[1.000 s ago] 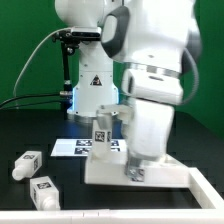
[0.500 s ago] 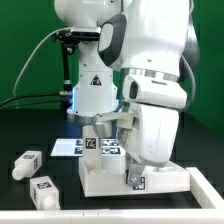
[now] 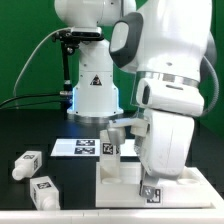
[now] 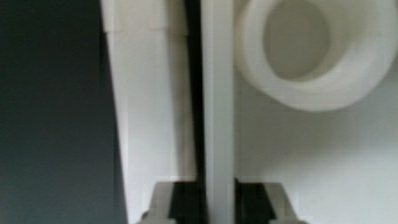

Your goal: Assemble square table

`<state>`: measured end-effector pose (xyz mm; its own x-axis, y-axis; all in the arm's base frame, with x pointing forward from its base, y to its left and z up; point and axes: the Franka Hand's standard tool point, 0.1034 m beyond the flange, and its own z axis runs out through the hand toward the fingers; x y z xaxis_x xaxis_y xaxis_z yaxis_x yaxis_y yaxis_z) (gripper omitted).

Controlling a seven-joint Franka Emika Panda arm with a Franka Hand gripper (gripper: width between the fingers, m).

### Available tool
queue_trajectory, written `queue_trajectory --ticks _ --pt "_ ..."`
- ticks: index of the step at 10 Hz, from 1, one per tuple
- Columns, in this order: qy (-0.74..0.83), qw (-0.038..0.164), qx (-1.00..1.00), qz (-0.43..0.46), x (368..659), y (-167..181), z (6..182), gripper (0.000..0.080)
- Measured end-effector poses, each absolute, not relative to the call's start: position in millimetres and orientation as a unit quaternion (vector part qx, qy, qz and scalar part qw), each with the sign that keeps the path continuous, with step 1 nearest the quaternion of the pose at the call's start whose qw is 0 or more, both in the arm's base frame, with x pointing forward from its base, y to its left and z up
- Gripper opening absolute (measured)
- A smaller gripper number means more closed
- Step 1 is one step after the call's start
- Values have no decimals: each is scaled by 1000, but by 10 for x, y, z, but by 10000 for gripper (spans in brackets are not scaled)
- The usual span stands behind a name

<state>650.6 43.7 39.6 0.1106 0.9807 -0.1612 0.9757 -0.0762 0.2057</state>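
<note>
The white square tabletop (image 3: 118,181) lies flat on the black table, right of centre in the exterior view. My gripper (image 3: 150,178) reaches down onto the middle of its front side, mostly hidden behind the arm's white body. In the wrist view the gripper (image 4: 215,196) is shut on a thin upright white wall of the tabletop (image 4: 217,110), and a round raised socket (image 4: 320,60) shows beside that wall. Two loose white legs (image 3: 27,164) (image 3: 43,192) with black-and-white tags lie at the exterior view's left front.
The marker board (image 3: 84,148) lies flat behind the tabletop, in front of the robot base (image 3: 92,95). A white rail (image 3: 214,181) runs along the exterior view's right front. A green backdrop stands behind.
The gripper and the tabletop have slid together toward the exterior view's right. The two loose legs have not moved.
</note>
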Motion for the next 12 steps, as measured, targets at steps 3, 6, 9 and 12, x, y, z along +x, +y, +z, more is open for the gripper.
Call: queue_trajectory --ticks 3,6,9,12 --pt "670 134 730 5 6526 461 376 58" --pt "674 136 726 -3 6571 459 392 58" --pt "676 138 724 -1 6572 456 379 58" --pt "675 139 725 1 6564 438 367 58"
